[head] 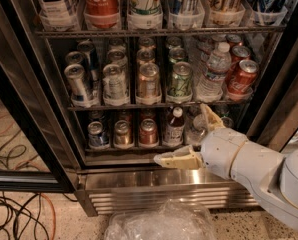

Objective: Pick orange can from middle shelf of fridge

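The orange can (pixel 148 81) stands at the front of the third lane on the middle shelf (pixel 124 106) of the fridge (pixel 29 109), whose door is open. It has a coppery body and a silver top. My gripper (pixel 180 133) is open and empty, below and to the right of the can, in front of the bottom shelf. One finger (pixel 174 160) points left over the steel base. The other finger (pixel 209 116) points up toward the middle shelf's edge.
Beside the orange can stand silver cans (pixel 114 83) on the left and a green-and-white can (pixel 180 80), a water bottle (pixel 211 74) and red Coca-Cola cans (pixel 241 76) on the right. Tall cans fill the rack above. A plastic bag (pixel 161 224) and cables (pixel 14 214) lie on the floor.
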`<state>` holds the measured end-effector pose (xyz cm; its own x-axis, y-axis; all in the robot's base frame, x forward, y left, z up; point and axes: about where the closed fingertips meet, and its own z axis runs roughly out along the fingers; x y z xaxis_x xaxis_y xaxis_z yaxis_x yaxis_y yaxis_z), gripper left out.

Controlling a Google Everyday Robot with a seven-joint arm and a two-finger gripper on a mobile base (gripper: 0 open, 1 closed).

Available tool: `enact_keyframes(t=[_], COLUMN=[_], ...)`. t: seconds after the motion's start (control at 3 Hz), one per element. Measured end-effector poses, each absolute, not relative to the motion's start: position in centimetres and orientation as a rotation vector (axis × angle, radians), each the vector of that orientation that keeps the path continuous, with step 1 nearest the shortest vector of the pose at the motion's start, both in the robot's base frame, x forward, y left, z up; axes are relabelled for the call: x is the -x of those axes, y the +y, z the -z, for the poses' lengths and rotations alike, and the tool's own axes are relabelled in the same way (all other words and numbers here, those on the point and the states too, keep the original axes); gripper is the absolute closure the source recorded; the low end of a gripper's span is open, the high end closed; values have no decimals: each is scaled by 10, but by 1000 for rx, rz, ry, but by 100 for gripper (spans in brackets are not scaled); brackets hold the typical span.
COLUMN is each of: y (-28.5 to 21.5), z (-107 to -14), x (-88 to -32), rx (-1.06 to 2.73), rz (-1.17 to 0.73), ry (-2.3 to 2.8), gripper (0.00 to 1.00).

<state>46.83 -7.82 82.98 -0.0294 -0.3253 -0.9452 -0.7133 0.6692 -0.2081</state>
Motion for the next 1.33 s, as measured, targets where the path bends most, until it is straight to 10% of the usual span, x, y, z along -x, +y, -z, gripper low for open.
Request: enact_keyframes(t=[1.33], y=[-68], z=[-835], x=[-502], rx=[678], rz=[-288], ry=[1418], gripper=[0])
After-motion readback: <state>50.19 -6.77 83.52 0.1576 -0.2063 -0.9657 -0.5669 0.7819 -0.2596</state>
